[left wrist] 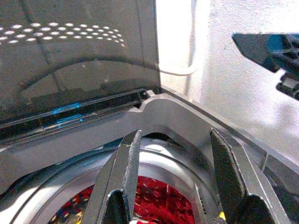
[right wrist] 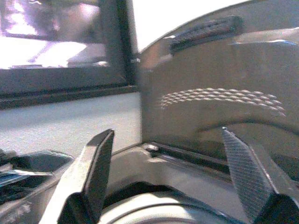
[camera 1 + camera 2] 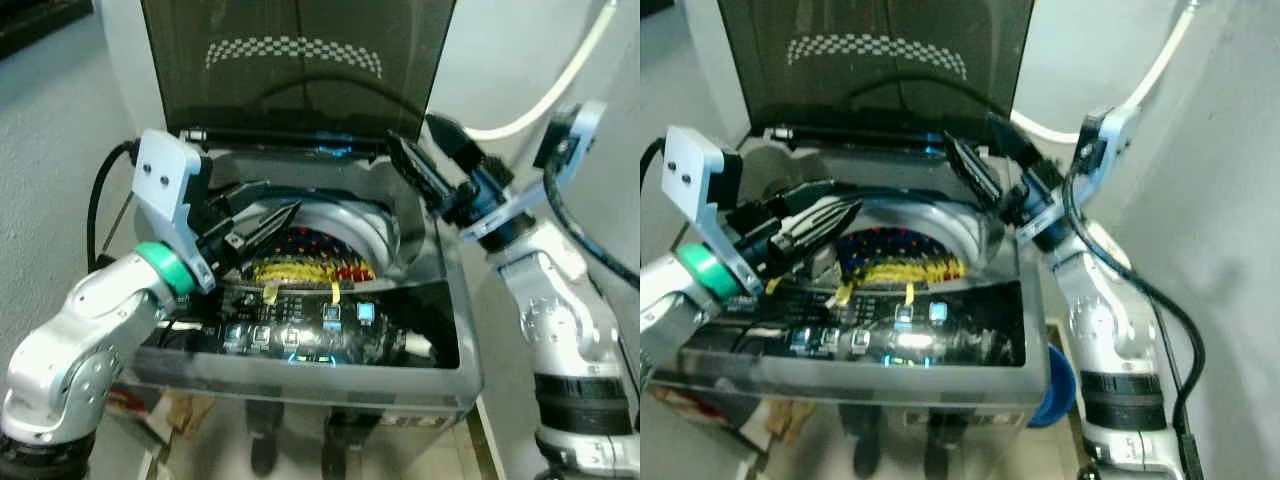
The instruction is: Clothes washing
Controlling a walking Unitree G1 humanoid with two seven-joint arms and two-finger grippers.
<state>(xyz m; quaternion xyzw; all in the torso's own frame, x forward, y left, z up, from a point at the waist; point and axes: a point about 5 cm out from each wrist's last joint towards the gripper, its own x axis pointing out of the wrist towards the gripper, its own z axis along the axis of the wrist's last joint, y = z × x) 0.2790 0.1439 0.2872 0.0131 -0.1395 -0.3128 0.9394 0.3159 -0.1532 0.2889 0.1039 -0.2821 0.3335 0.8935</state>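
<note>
With my 2 tools, left tool (image 3: 268, 222) and right tool (image 3: 425, 150), spread open and empty above the washing machine (image 3: 420, 372), I should raise them to the front edge of its open lid.

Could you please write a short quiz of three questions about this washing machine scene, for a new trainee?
1. True or false: the washing machine lid is closed.
2. Which colours show on the laundry in the drum? A) red and yellow B) white only C) green only
3. Fill in: the left gripper hovers over the ____ with its fingers apart.

Key: 1 false, the lid stands open. 2 A. 3 drum. The right gripper is open too, above the right back corner.
</note>
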